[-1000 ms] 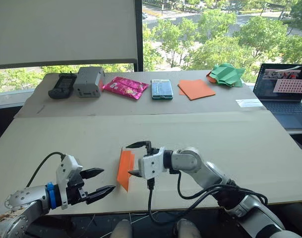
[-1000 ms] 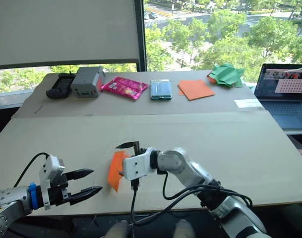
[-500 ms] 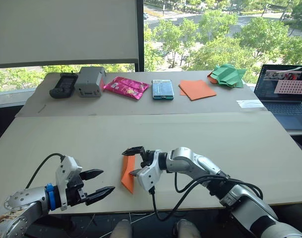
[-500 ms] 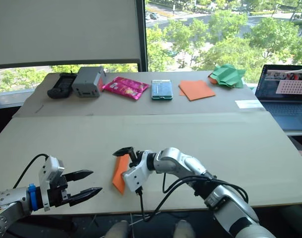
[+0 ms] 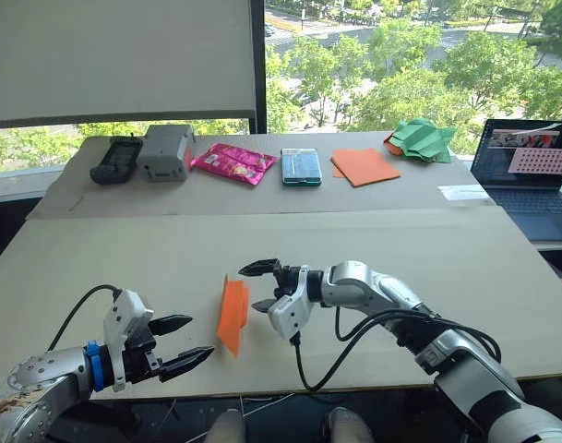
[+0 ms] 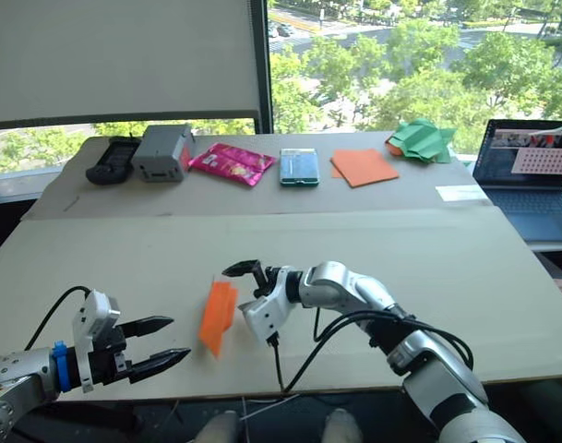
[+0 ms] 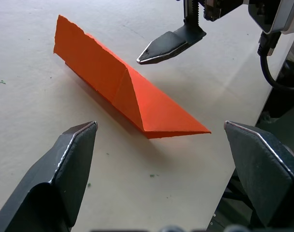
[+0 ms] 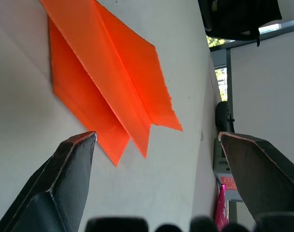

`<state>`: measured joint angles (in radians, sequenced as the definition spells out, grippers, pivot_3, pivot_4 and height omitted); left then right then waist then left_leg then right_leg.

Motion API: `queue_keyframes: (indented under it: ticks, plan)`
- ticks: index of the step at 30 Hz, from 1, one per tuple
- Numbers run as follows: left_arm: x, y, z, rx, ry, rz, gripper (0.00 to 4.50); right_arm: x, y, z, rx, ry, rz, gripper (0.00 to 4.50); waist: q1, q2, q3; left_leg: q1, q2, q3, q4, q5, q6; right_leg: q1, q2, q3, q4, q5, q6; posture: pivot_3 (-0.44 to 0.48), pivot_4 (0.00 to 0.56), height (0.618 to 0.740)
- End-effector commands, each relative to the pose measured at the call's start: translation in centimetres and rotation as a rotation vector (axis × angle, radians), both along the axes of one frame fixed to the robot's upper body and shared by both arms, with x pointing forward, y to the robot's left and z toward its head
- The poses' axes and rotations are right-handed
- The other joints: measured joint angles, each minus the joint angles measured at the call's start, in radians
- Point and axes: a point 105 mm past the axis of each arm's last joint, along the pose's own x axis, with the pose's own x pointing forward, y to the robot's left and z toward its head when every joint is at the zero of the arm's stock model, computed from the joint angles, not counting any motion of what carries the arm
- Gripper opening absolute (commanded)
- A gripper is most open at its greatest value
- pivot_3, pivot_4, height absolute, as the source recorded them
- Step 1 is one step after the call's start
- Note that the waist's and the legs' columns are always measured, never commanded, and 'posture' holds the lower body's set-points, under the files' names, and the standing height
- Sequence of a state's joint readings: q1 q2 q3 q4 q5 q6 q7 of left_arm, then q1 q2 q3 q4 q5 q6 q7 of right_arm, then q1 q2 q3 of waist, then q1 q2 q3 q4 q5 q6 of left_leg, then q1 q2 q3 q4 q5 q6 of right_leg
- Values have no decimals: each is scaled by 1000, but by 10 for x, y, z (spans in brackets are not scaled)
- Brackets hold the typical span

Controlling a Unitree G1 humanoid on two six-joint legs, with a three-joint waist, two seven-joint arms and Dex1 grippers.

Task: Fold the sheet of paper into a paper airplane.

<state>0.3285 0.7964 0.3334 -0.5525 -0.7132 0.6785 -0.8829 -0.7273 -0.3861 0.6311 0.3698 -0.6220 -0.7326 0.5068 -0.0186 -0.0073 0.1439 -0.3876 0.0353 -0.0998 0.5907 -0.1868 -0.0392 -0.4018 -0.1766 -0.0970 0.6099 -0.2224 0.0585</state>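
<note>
The folded bright orange paper airplane lies on my pale bench, between my released right claw and released left claw, untouched.

The dark open laptop at the table's far right is cut off by the picture's edge, and what is displayed on its screen is too small to be made out. The printing on the pink foil snack packet cannot be read. The underside of the folded bright orange paper airplane is hidden against the pale tabletop.
</note>
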Motion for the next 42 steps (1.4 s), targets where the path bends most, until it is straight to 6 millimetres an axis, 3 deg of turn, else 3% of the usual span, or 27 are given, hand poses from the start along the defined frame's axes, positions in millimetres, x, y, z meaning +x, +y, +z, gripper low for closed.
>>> queue_keyframes:
  ticks: [1,15,16,26,35,38,42]
  plan:
    - [1,-1,7,3,-24,-11,4484,-4,6,0,4,-44,41,4500,-1,0,0,0,0,0,0,0,0,0,0,0,0,0,0,0,150,702]
    - [-2,0,7,4,-21,-2,4484,-7,20,-4,-30,-88,80,4500,0,0,0,0,0,0,0,0,0,0,0,1,1,0,0,0,150,702]
    - [-2,0,7,5,-20,-1,4500,-7,21,-4,-35,-94,85,3987,0,0,0,0,0,0,0,0,0,0,0,1,1,0,0,0,150,702]
    - [-4,1,6,5,-16,7,4500,-11,28,-1,-59,-144,139,588,0,0,0,0,0,0,0,0,0,0,0,1,1,0,-1,0,150,702]
    - [-4,0,5,3,-14,9,4500,-11,29,-3,-71,-100,122,588,0,0,0,0,0,0,0,0,0,0,0,1,1,0,-1,0,150,702]
    - [-4,0,6,2,-13,10,4500,-11,31,1,-54,-95,118,1359,0,0,0,0,0,0,0,0,0,0,0,1,1,0,-1,0,150,702]
    - [-4,1,6,3,-13,11,4500,-12,35,3,-48,-95,122,2710,0,0,0,0,0,0,0,0,0,0,0,1,1,0,-1,0,150,702]
